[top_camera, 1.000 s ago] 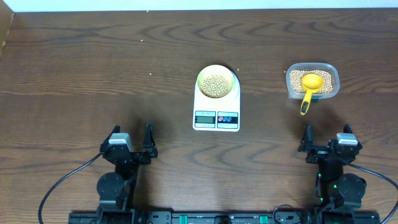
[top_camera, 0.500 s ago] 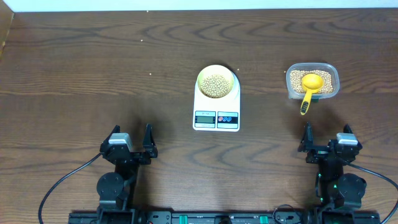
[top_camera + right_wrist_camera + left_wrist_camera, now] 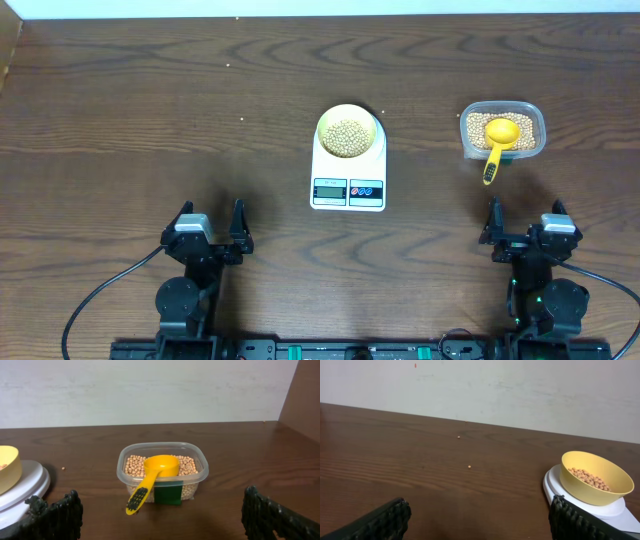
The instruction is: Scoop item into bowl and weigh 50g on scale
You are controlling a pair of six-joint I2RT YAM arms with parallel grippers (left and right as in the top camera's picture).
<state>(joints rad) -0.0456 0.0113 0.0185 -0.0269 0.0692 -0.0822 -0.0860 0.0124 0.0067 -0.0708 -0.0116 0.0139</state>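
From above we see the scale (image 3: 348,190) in the middle of the table (image 3: 120,120), the yellow bowl (image 3: 322,130) on it with beans (image 3: 348,138) inside. Only here can we see the scale's little screen. The yellow scoop (image 3: 497,140) lies in the clear tub (image 3: 541,130) of beans to the right. The right wrist view shows a green label (image 3: 167,494) on the tub. The left gripper (image 3: 211,224) and right gripper (image 3: 524,222) are both spread wide, holding nothing.
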